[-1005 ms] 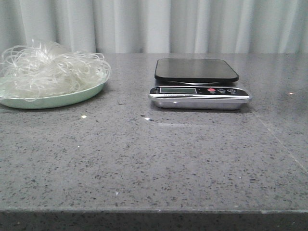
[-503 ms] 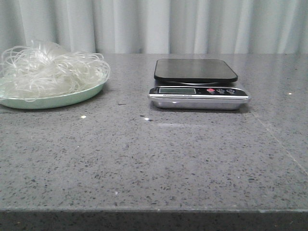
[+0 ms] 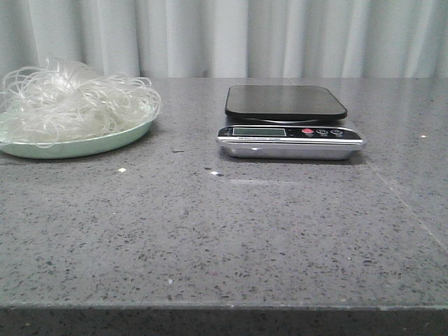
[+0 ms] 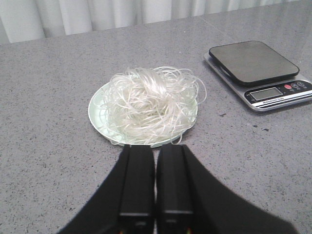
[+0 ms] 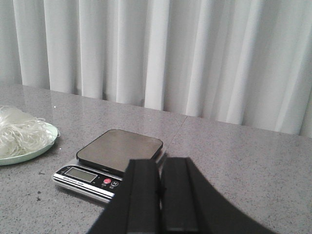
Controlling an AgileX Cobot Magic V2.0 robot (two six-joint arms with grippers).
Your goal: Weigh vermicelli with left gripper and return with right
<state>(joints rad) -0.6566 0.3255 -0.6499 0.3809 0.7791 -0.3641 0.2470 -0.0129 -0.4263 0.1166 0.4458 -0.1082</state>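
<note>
The vermicelli [image 3: 70,101] is a loose tangle of translucent white strands heaped on a pale green plate [image 3: 105,142] at the table's far left; it also shows in the left wrist view [image 4: 148,102] and partly in the right wrist view [image 5: 17,131]. A kitchen scale [image 3: 287,122] with a black platform and silver front stands mid-table, its platform bare. My left gripper [image 4: 155,148] is shut and empty, just short of the plate's near rim. My right gripper [image 5: 161,163] is shut and empty, near the scale [image 5: 112,158]. Neither gripper shows in the front view.
The grey speckled stone table [image 3: 224,231] has its front edge near the bottom of the front view. White curtains [image 3: 280,35] hang behind the table. The scale also shows in the left wrist view [image 4: 258,73].
</note>
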